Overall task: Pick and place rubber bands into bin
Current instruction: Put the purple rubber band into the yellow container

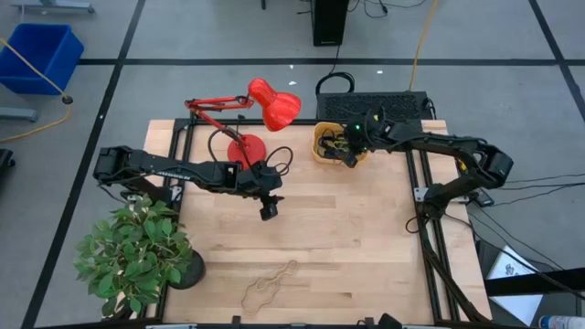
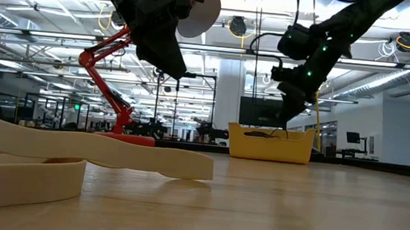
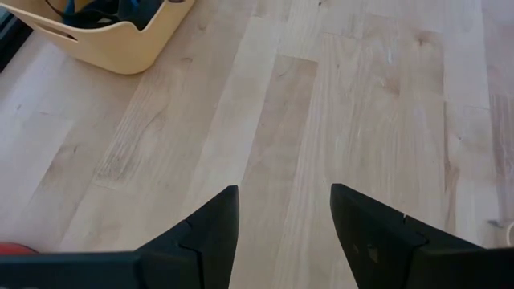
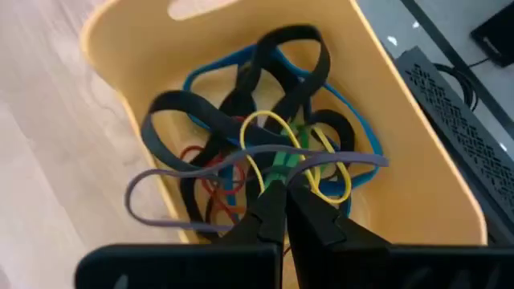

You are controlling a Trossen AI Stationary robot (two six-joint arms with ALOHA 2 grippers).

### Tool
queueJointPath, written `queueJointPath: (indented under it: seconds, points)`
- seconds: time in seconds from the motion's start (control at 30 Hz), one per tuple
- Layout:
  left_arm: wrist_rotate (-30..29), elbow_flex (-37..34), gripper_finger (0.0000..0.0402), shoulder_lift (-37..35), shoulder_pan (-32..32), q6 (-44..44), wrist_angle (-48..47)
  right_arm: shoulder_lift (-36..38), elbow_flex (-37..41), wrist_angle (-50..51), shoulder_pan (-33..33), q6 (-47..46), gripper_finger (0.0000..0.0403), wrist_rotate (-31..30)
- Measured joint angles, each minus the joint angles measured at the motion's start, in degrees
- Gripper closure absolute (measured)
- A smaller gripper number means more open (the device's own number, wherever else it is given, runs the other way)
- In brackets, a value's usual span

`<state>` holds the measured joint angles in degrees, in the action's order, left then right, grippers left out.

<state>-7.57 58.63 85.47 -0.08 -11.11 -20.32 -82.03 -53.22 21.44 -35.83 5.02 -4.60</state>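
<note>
Over bin (image 4: 418, 201): right gripper (image 4: 283, 193) clenched above roughly eight rubber bands (image 4: 265, 152); left gripper (image 3: 283, 210) released.

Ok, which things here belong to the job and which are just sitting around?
Job:
- rubber bands, piled in the bin, plus a wavy tan one on the table
- bin
- right gripper, shut over the bin
- left gripper, open above bare table

Lying about:
- red lamp
- potted plant

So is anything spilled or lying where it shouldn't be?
One thing: a tan rubber band lies alone near the table's front edge, far from the bin, where the rest sit tangled. One purple band hangs from the right gripper over the bin.
</note>
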Motion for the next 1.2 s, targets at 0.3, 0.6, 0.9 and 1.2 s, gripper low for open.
queueJointPath:
  seconds: [0.3,0.6,0.9,1.2]
  points:
    - [-0.02,0.0,0.0199,0.0,0.0,0.06,0.02,-1.33,0.36,3.64,-1.72,-1.13,0.0403,-7.46]
    - [-0.03,0.0,0.0199,0.0,0.0,0.11,0.02,-1.17,0.36,3.81,-2.94,-1.22,0.0402,-7.89]
    - [-0.03,0.0,0.0199,0.0,0.0,0.04,0.02,-1.15,0.36,3.4,-2.98,-1.27,0.0396,-13.13]
    - [-0.05,0.0,0.0199,0.0,0.0,0.02,0.02,-1.15,0.36,0.32,-2.96,-1.32,0.0384,-3.83]
